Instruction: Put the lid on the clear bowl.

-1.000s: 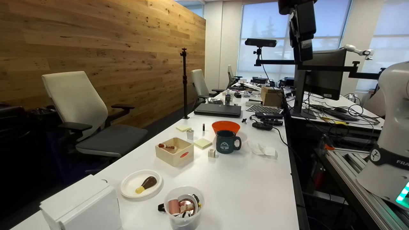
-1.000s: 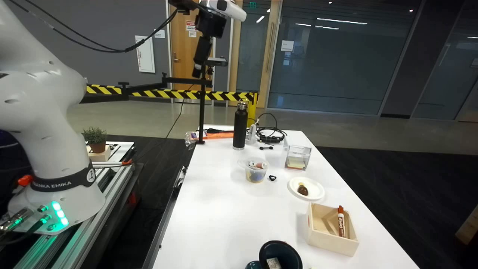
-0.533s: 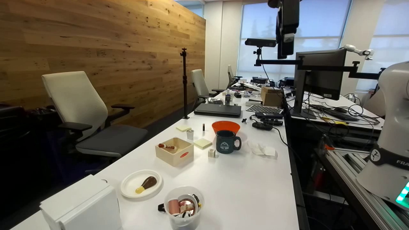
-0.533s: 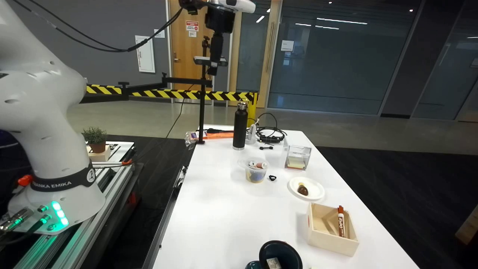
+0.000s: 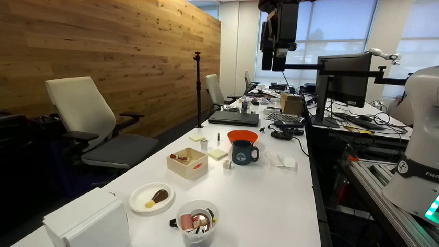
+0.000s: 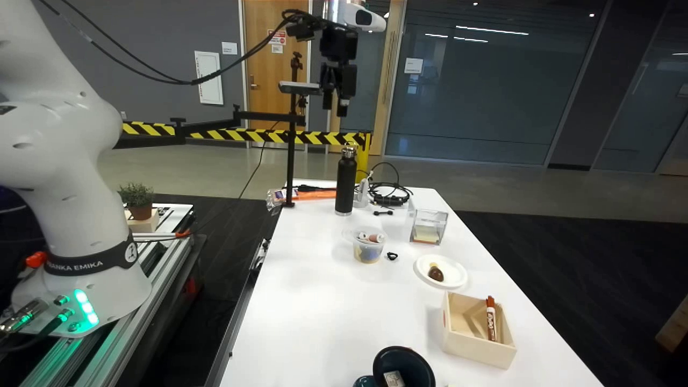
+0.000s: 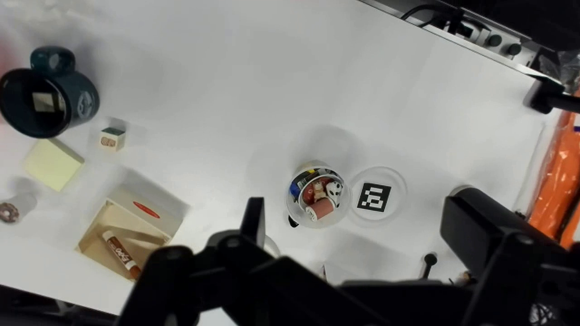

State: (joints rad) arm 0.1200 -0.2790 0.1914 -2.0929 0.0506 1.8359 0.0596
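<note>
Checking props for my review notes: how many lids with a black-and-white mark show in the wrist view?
1: the lid, beside the clear bowl; the gripper could hide others.

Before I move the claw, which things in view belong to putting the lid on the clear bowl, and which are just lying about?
For the job: clear bowl, lid beside it, open claw.
Just lying about: orange bowl, mug, plate, wooden box, marker, block, bottle.
</note>
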